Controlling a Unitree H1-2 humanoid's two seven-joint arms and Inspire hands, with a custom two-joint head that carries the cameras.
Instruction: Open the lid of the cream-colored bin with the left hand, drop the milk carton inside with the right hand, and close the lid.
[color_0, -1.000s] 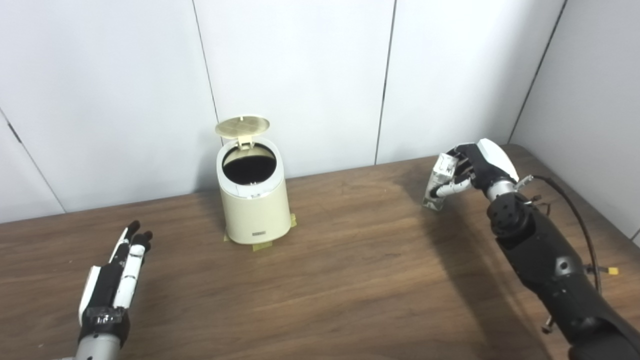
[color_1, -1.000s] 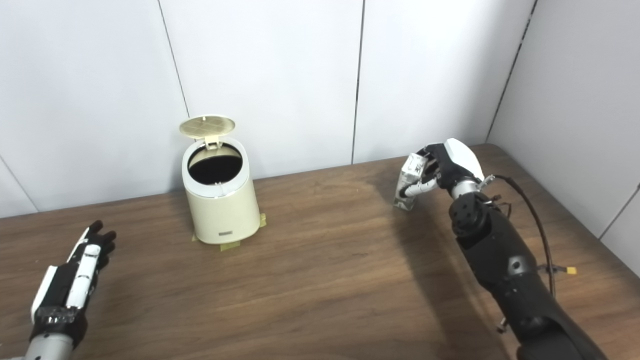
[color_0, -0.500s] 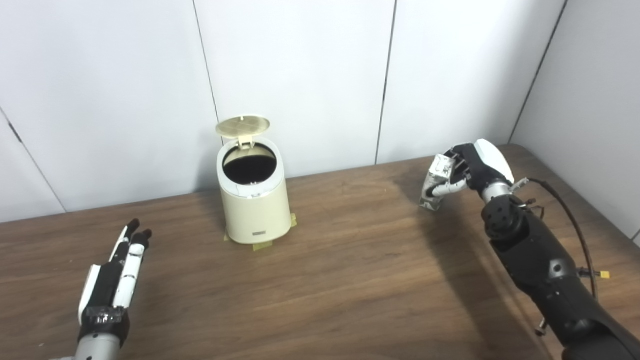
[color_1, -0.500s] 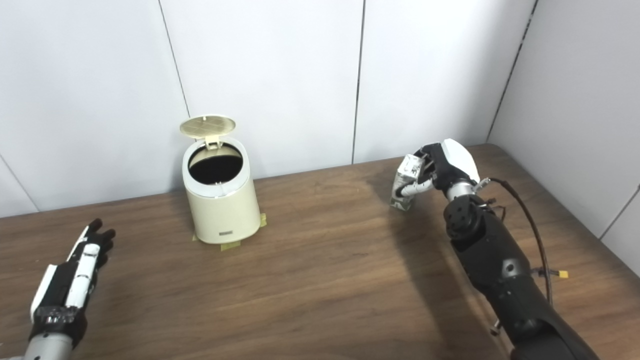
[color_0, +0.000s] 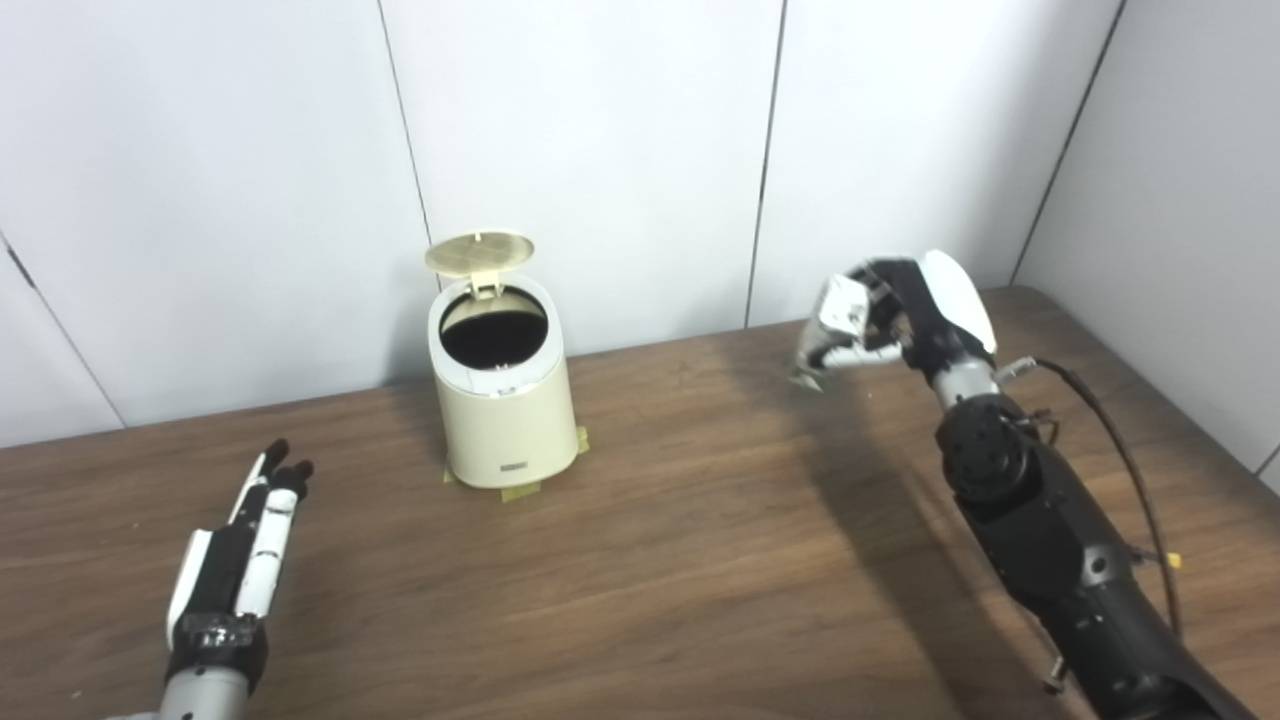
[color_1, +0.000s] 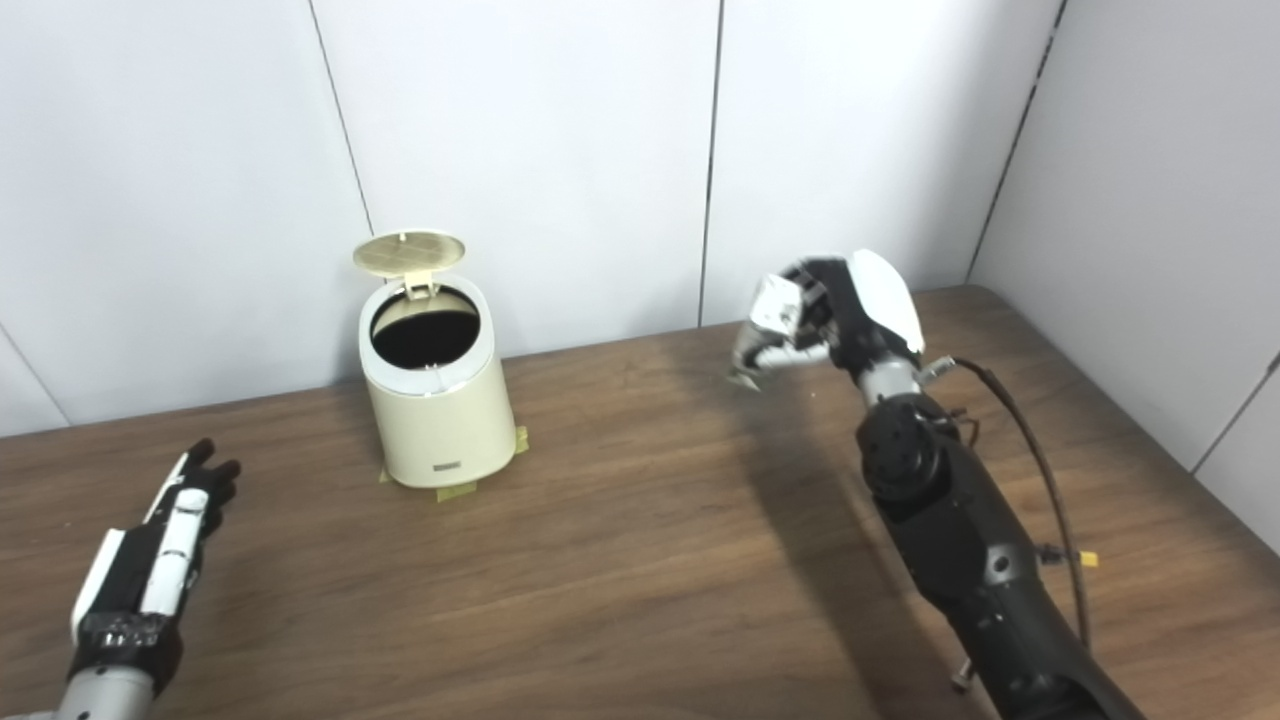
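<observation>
The cream-colored bin (color_0: 503, 400) stands on the wooden table near the back wall, left of centre. Its round lid (color_0: 479, 253) is tipped up at the back, and the dark opening (color_0: 493, 336) faces me. My right hand (color_0: 915, 305) is shut on the small white milk carton (color_0: 829, 330), held tilted above the table, well to the right of the bin. My left hand (color_0: 240, 555) is held above the table's front left, flat with fingers stretched out, holding nothing.
Yellow tape tabs (color_0: 518, 491) show under the bin's base. White wall panels close off the back and the right side. A black cable (color_0: 1130, 470) runs along my right forearm. The table's right corner (color_0: 1060, 295) is near the right hand.
My right hand has lifted the milk carton and carried it left, toward the bin. The left hand and the bin have kept their places; the view shifted slightly.
</observation>
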